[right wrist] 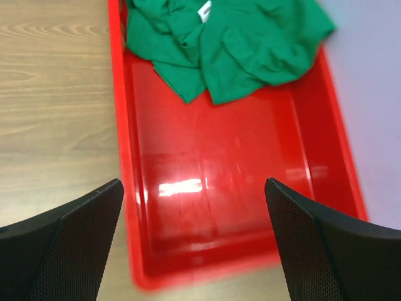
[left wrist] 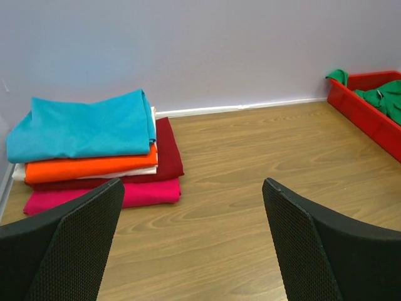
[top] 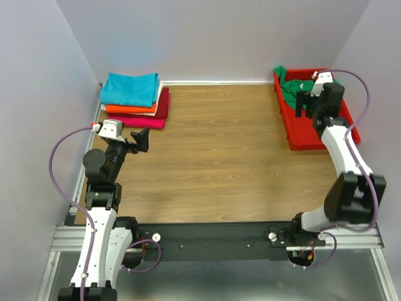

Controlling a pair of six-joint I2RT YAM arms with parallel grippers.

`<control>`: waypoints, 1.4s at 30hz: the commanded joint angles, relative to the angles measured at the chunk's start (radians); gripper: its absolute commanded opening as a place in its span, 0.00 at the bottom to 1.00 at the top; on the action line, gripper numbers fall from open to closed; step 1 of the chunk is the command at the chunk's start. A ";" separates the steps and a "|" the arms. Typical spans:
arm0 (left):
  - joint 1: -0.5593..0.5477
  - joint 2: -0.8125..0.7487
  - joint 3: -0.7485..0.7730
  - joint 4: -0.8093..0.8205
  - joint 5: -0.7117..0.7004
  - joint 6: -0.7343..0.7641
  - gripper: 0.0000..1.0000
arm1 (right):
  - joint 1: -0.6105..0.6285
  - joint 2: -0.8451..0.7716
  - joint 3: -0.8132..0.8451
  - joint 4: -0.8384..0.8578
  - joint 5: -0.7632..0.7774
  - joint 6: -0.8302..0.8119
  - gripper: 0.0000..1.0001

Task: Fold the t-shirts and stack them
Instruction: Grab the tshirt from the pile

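Our right gripper hung spread and empty over the tray. The green tee lay crumpled at its far end, unfolded. Our left gripper, likewise spread and empty, faced the stack of folded tees at the far-left corner. We judged only the green one was left to do.

Stacked tees: four coloured, one white layer. Green tee: one. Red tray: one. Left tool, right tool: two.
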 commanded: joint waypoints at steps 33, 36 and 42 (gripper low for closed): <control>-0.055 0.097 0.005 0.014 -0.054 0.056 0.98 | -0.056 1.130 0.954 -0.042 0.101 -0.151 0.00; -0.055 0.094 0.008 0.013 -0.048 0.056 0.98 | -0.050 1.005 0.844 -0.041 0.067 -0.103 0.01; -0.055 0.078 0.005 0.020 -0.037 0.052 0.98 | -0.002 0.644 0.413 0.117 0.053 -0.075 0.01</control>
